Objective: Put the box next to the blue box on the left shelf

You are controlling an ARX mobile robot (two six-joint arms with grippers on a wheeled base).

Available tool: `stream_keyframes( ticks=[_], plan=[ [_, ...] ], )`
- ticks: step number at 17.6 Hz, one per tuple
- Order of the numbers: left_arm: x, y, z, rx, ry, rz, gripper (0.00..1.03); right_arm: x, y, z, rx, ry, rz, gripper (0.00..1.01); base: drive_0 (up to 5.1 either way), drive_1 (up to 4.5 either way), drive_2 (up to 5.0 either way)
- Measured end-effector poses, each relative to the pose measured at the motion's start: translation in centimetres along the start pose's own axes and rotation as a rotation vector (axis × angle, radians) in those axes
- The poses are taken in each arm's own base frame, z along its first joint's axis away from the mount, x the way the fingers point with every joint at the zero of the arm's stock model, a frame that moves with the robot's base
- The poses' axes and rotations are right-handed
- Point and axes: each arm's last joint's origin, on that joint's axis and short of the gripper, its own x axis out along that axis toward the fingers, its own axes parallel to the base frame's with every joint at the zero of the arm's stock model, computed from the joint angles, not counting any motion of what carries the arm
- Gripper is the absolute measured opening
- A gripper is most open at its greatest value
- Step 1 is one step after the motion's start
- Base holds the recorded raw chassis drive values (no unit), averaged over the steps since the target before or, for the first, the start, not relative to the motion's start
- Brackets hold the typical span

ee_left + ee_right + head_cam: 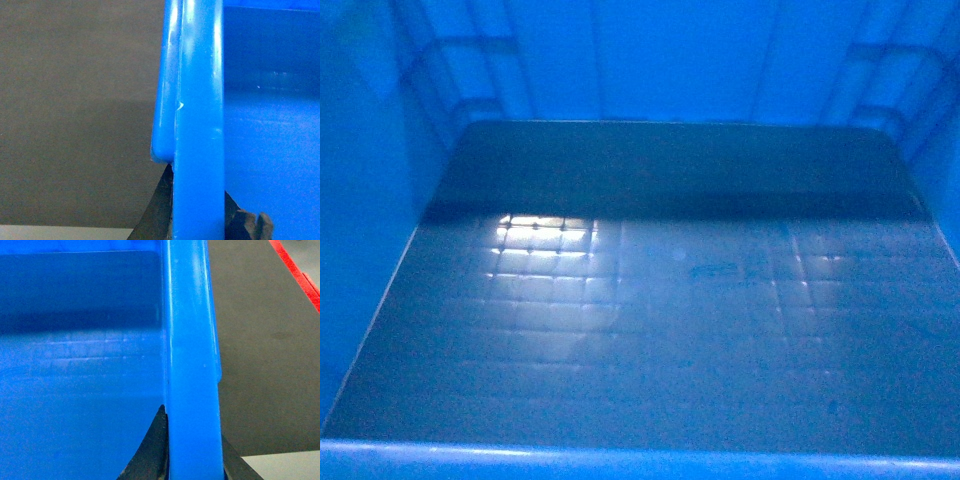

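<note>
The bright blue box [650,330] fills the whole head view, which looks down on its grid-embossed floor and ribbed walls. My left gripper [197,215] is shut on the box's left rim [197,125], one dark finger on each side of the wall. In the same way my right gripper [192,450] is shut on the right rim [192,340] of the box. Neither the left shelf nor the other blue box is in view.
Dark grey floor [75,100] lies outside the box on the left side and also on the right side [265,365]. A red stripe [295,270] runs across the floor at the far right. Pale floor patches show at the bottom corners.
</note>
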Motion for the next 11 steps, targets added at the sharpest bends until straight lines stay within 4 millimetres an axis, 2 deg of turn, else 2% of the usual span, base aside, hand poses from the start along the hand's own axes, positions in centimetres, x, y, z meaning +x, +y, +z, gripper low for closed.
stream_keyframes(
  ticks=[11],
  plan=[
    [0.01,-0.01,0.01,0.0,-0.001,-0.001,0.08,-0.01,-0.01,0.01,0.0,-0.001,-0.001,0.09,0.0,0.0,0.0]
  ],
)
